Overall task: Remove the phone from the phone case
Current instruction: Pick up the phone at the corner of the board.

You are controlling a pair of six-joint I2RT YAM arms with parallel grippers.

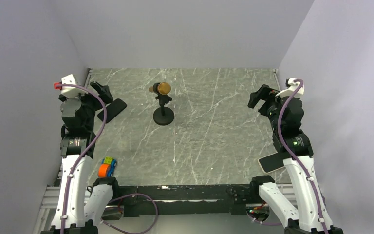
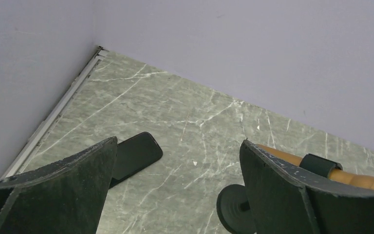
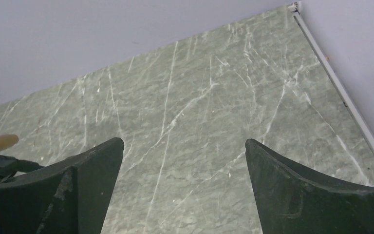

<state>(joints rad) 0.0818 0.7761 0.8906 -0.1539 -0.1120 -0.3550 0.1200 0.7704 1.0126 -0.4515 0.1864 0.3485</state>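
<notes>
Your left tool (image 1: 103, 91) hangs open near the left edge of the desk (image 1: 214, 146). A flat black slab (image 1: 112, 109) lies just beside it; you cannot tell if it is the phone or the case. A toy car (image 1: 107, 167) sits by the near edge. The microphone (image 1: 163, 104) stands mid-desk, with wide room to its right. Your right tool (image 1: 257, 97) is open too, near the right edge. A second dark slab (image 1: 274, 162) with a pale rim lies by the right arm.

Gold-headed microphone (image 1: 163, 88) upright on black round-based stand (image 1: 163, 117), mid-table toward the far side; small orange toy (image 1: 106, 169), multicoloured top, near front left edge; grey-green marbled tabletop (image 1: 214, 141); plain lilac walls (image 1: 185, 29).
</notes>
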